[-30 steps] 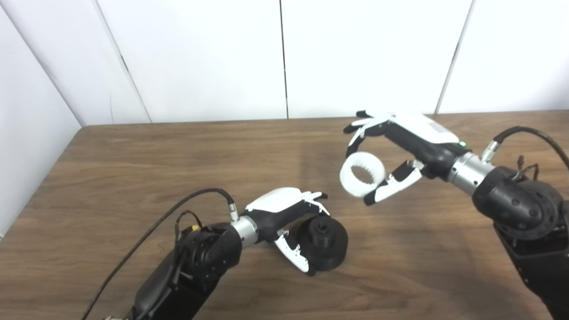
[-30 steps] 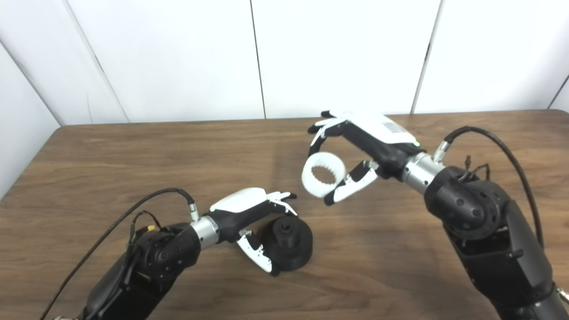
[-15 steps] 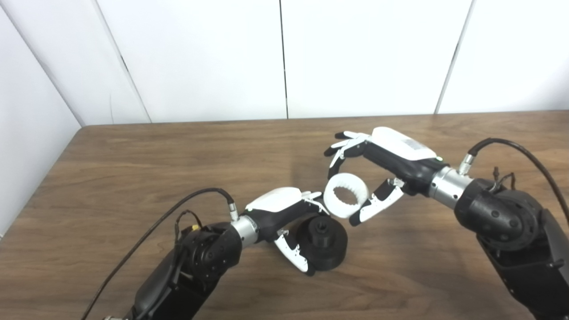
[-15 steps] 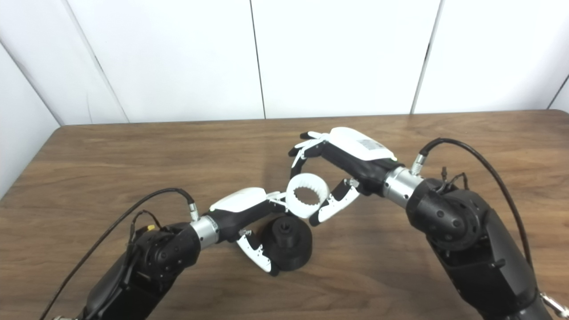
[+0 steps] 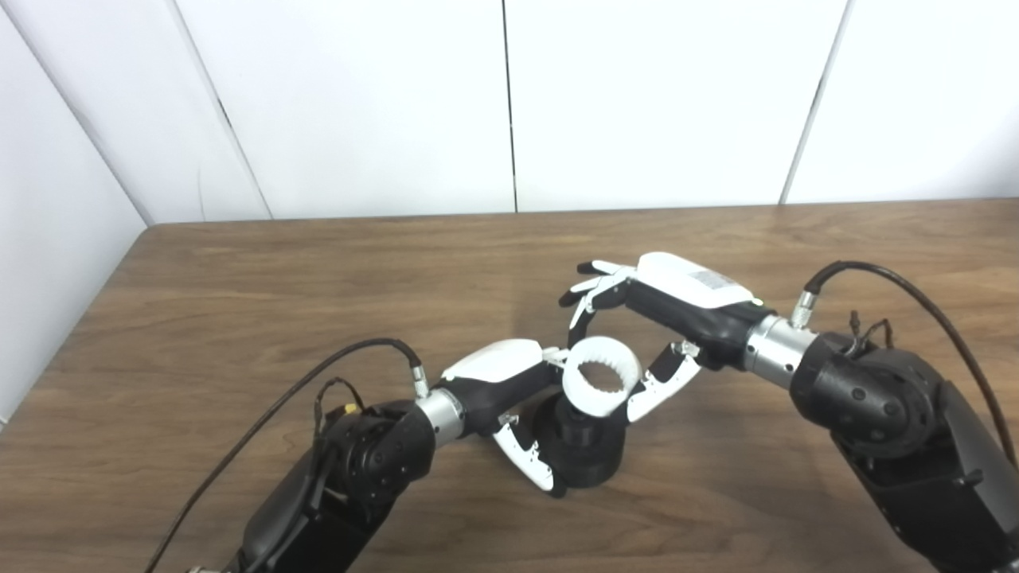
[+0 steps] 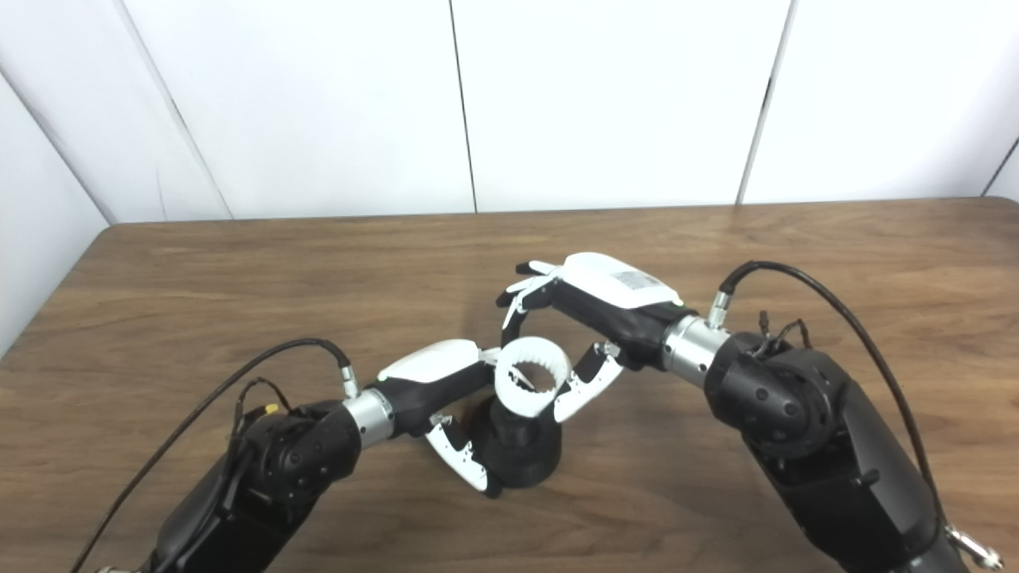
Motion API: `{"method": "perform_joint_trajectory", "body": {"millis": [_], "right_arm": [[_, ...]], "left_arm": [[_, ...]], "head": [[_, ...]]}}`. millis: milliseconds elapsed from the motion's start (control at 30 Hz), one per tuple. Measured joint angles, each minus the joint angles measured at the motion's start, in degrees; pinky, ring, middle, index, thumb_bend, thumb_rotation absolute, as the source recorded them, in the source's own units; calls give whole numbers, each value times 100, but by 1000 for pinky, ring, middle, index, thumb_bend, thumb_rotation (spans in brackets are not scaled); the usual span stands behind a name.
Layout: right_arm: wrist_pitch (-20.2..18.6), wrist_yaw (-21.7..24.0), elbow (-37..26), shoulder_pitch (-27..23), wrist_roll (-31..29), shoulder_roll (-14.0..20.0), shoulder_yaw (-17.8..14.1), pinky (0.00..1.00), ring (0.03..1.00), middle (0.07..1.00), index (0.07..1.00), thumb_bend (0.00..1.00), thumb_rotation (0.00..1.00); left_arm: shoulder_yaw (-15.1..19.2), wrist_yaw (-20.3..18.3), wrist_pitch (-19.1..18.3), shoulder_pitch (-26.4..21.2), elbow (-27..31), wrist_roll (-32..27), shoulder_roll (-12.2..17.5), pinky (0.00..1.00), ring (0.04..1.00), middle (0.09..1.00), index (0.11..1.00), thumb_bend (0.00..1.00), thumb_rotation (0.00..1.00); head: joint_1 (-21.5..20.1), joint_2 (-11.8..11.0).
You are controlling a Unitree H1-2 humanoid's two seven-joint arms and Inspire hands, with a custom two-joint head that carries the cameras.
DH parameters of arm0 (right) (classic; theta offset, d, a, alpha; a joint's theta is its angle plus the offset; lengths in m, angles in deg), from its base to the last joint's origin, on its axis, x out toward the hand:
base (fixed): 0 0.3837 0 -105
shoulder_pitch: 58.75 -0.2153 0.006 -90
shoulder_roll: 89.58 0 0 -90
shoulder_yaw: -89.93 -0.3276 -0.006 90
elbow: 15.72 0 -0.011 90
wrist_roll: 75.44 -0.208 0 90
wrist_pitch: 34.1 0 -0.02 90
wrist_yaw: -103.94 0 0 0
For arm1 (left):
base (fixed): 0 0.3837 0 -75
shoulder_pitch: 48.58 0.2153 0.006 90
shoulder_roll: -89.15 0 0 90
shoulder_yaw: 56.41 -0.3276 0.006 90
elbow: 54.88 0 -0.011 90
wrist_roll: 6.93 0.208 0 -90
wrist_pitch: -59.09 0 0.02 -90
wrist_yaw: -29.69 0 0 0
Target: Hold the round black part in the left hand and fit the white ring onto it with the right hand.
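Observation:
The round black part (image 5: 587, 460) rests on the wooden table (image 5: 239, 302), near the front middle. My left hand (image 5: 509, 390) is shut on it, fingers behind it and thumb in front. My right hand (image 5: 637, 326) is shut on the white ring (image 5: 601, 387), a toothed ring held between fingers and thumb. The ring hangs just above the black part's raised hub, hiding the hub top. It also shows in the right eye view (image 6: 532, 387). I cannot tell whether ring and part touch.
White wall panels (image 5: 509, 103) stand behind the table's far edge. The table's left edge (image 5: 87, 310) runs along a side wall. Black cables (image 5: 302, 390) loop from both forearms over the table.
My right hand has carried the white ring down and to the left, from high above the table to just over the black part. My left hand has stayed on the part.

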Motion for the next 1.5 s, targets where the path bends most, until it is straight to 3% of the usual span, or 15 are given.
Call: {"method": "perform_joint_trajectory", "body": {"millis": [633,1500], "right_arm": [[-4,175,84,31,34,-42,115,996,980,849,492,523,157],[-23,220,100,104,100,-80,232,1000,989,853,493,522,161]], "left_arm": [[-5,-26,-3,-47,10,23,4,957,1000,1000,735,895,191],[-24,-159,-169,-74,134,87,-2,969,1000,1000,761,904,181]], "head": [[62,141],[70,70]]}}
